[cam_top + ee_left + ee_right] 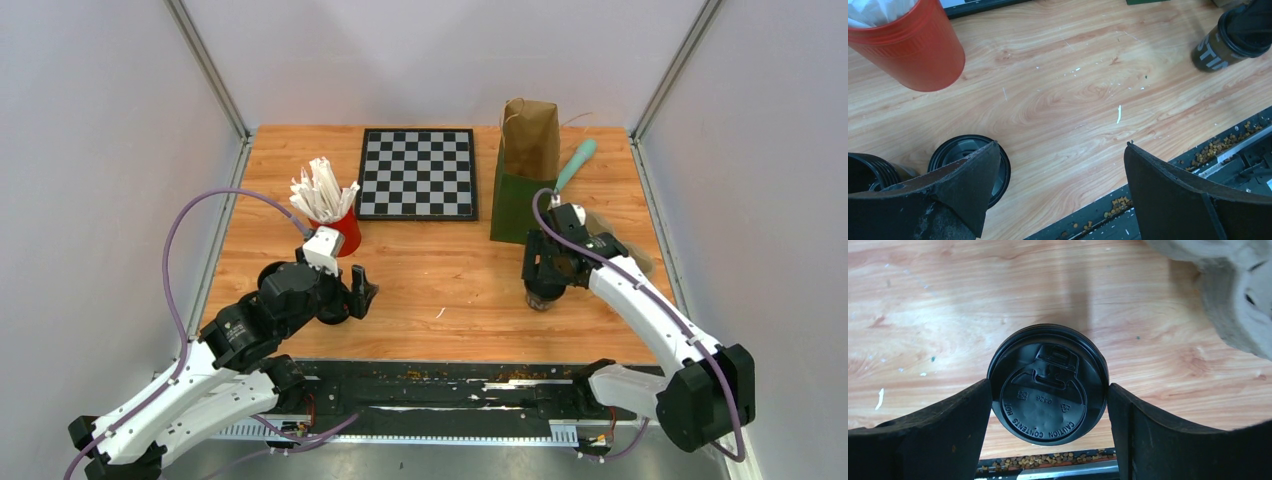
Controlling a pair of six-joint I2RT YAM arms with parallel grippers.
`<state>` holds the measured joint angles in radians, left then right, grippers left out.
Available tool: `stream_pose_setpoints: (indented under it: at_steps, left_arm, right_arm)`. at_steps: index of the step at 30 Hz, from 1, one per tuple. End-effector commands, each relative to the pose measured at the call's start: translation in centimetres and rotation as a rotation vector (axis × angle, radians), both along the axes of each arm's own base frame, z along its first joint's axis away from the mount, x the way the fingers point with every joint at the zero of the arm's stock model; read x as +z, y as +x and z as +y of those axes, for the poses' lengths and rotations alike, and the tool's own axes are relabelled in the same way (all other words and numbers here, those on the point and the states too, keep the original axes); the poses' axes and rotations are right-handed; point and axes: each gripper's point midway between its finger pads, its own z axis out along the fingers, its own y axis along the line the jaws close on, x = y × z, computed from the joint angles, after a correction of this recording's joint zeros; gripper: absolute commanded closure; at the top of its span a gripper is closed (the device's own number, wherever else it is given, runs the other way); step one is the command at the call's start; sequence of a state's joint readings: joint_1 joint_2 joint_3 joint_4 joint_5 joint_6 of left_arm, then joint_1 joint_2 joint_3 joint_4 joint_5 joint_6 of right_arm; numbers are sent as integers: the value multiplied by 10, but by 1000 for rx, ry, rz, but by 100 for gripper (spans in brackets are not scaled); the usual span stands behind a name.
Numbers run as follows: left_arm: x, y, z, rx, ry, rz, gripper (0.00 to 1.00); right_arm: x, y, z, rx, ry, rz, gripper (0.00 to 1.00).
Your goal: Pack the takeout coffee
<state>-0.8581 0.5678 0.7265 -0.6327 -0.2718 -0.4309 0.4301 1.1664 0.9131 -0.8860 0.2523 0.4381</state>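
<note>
A takeout coffee cup with a black lid point(1048, 385) is held over the wooden table point(450, 270) at the right. My right gripper point(1049, 386) carries it, one finger pressed on each side of the lid; from above it point(545, 275) covers the cup point(543, 297). The same cup shows in the left wrist view point(1213, 50). My left gripper point(1062, 145) is open and empty over bare wood point(362, 290). Loose black lids lie just under its left finger point(968, 185). A stack of open takeout cups is at the far left edge.
A green paper bag point(531, 140), brown inside, stands at the back right with a teal-handled tool point(577, 165) beside it. Also in view are a checkerboard point(418, 173), a red cup of white straws point(338, 228), and a grey pulp carrier point(1233, 295).
</note>
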Motion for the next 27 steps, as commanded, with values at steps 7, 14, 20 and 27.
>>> stream_pose_setpoints:
  at_steps: [7,14,20,27]
  left_arm:
    - [4,-3,-7,-41,-15,-8,0]
    - [3,-1,-5,-31,-11,-9,0]
    - [2,-1,-6,-28,-6,-5,0]
    - [0,2,-2,-6,10,-7,0]
  right_arm:
    - [-4,0,-62,-156,-20,23,26]
    - [-6,3,-75,-211,-28,26,25]
    - [-4,3,-80,-234,-34,25,17]
    - [9,3,-77,-241,-13,-2,3]
